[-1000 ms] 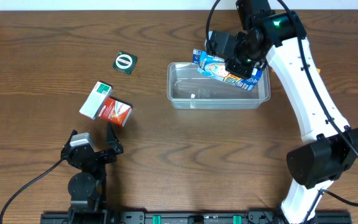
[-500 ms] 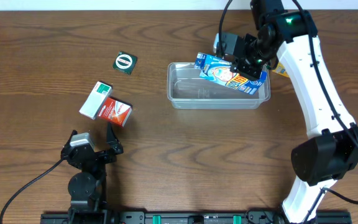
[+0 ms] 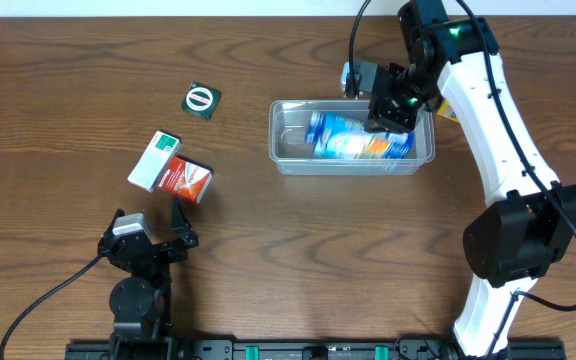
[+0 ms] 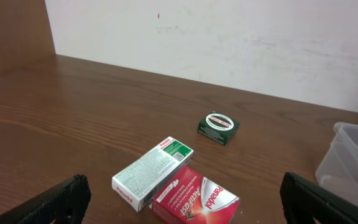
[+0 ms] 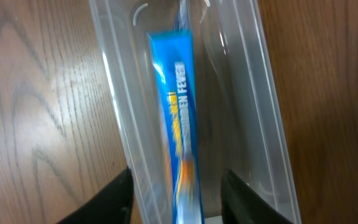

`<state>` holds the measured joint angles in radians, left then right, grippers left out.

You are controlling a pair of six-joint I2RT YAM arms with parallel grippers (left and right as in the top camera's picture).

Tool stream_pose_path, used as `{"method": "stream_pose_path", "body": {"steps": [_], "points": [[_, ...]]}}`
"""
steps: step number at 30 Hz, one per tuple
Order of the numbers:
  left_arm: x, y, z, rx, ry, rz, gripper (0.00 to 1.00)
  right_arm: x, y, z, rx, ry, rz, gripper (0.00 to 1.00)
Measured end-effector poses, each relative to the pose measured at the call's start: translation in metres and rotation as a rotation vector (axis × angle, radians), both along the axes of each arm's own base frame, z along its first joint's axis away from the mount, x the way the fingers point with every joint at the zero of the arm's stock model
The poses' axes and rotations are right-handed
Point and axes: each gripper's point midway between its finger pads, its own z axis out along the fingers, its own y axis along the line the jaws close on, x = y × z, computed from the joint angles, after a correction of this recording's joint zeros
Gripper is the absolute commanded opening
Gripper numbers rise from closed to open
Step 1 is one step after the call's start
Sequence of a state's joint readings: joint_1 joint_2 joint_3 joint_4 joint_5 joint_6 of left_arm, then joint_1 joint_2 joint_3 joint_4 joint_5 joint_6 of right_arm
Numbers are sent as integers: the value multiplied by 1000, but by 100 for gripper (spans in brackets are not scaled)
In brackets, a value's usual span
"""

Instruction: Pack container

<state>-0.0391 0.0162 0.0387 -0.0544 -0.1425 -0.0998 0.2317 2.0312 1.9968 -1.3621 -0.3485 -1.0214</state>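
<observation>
The clear plastic container [image 3: 290, 163] stands right of centre on the table. A blue box [image 3: 353, 138] lies inside it. My right gripper [image 3: 390, 100] hovers over the container's right end, open; in the right wrist view its fingers [image 5: 176, 199] stand apart on either side of the blue box [image 5: 180, 118], which is on edge between the container's walls [image 5: 120, 106]. My left gripper [image 3: 150, 222] rests open and empty at the near left. In the left wrist view its fingers [image 4: 185, 208] frame a red box [image 4: 197, 200] and a white-and-green box [image 4: 153, 172].
The red box [image 3: 185, 179] and the white-and-green box [image 3: 154, 159] lie together at the left. A small dark green box [image 3: 202, 100] lies farther back; it also shows in the left wrist view [image 4: 218, 126]. The container's corner [image 4: 353, 162] shows at that view's right.
The right gripper held the blue box tilted over the container's back rim. It has opened, and the box now lies down inside the container. The left arm has not moved.
</observation>
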Motion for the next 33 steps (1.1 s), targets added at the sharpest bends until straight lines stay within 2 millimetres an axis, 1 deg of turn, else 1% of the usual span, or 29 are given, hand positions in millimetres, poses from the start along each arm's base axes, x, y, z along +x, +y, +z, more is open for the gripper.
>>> {"method": "stream_pose_path", "body": {"steps": [2, 6, 13, 15, 18, 21, 25, 27, 30, 33], "points": [[0, 0, 0, 0, 0, 0, 98, 0, 0, 0, 1, 2, -1, 57], [0, 0, 0, 0, 0, 0, 98, 0, 0, -1, 3, 6, -15, 71], [0, 0, 0, 0, 0, 0, 98, 1, 1, 0, 12, 40, -102, 71], [0, 0, 0, 0, 0, 0, 98, -1, 0, -1, 14, 68, -147, 63], [0, 0, 0, 0, 0, 0, 98, -7, -1, -2, 12, 121, -225, 28], [0, 0, 0, 0, 0, 0, 98, -17, -3, -4, 1, 197, -308, 10], [0, 0, 0, 0, 0, 0, 98, -34, -4, -5, -22, 299, -400, 2], [0, 0, 0, 0, 0, 0, 98, -43, -1, -5, -36, 339, -429, 1], [0, 0, 0, 0, 0, 0, 98, -53, 10, -5, -52, 368, -428, 1], [0, 0, 0, 0, 0, 0, 98, -57, 21, -6, -59, 370, -419, 1]]}}
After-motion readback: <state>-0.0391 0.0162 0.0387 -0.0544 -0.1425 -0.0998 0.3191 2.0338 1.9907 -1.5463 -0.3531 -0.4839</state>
